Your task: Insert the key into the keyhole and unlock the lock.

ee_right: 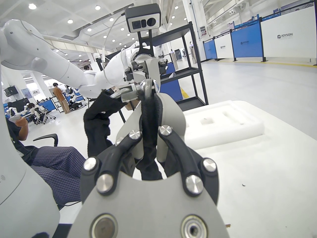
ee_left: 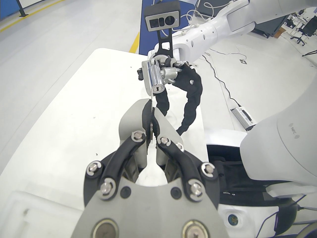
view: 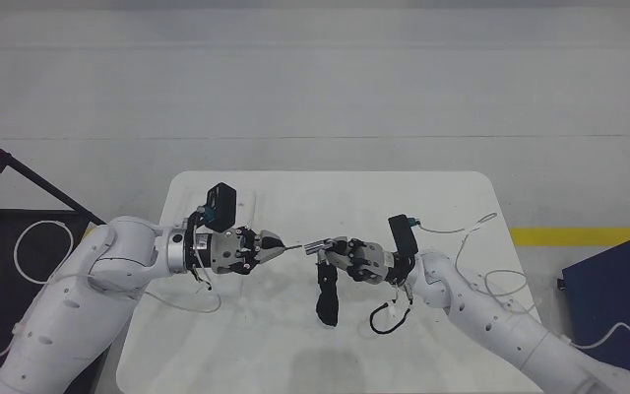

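Above a white table (view: pixel 246 335), the left gripper (ee_left: pixel 151 107) has its fingers pressed together on a key (view: pixel 285 243), the thin blade pointing across toward the other arm. The tip reaches the keyhole (ee_left: pixel 158 89) end of a chrome lock (ee_left: pixel 155 77) and sits just beside the slot (whether it has entered cannot be told). The lock is held off the table between the two arms, near the middle of the table, with its keyhole face turned toward the left gripper. A black sleeved loop (ee_left: pixel 190 95) runs from the lock and hangs down toward the table. The right gripper (ee_right: pixel 150 101) is clamped on that black loop just behind the chrome body, its fingers closed tight around the fabric. A white foam tray (ee_right: pixel 223 122) with shallow recesses lies on the table at the left arm's side.
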Controlling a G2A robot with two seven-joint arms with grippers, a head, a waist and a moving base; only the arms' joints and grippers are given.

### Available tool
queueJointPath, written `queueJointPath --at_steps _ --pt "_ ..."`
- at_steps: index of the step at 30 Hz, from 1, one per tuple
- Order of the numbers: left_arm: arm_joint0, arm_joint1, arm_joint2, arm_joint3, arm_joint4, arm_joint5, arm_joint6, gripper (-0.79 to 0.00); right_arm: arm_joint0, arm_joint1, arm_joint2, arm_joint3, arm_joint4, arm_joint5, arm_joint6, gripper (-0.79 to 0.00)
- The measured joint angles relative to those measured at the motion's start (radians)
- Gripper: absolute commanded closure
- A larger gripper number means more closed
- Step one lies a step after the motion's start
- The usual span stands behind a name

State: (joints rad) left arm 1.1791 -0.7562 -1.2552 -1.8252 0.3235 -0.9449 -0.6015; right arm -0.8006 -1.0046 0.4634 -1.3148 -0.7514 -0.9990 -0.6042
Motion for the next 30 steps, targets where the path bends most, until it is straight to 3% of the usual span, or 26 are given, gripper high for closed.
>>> queueJointPath --at_steps 22,30 --pt "0.010 0.012 -0.005 -0.040 -0.061 0.032 -0.070 0.000 -0.005 -0.001 0.009 -0.002 -0.001 -0.003 0.006 0.000" --pt "-0.010 0.020 0.008 -0.043 -0.146 0.094 -0.172 0.000 -0.005 -0.001 0.009 -0.002 -0.001 -0.003 0.006 0.000"
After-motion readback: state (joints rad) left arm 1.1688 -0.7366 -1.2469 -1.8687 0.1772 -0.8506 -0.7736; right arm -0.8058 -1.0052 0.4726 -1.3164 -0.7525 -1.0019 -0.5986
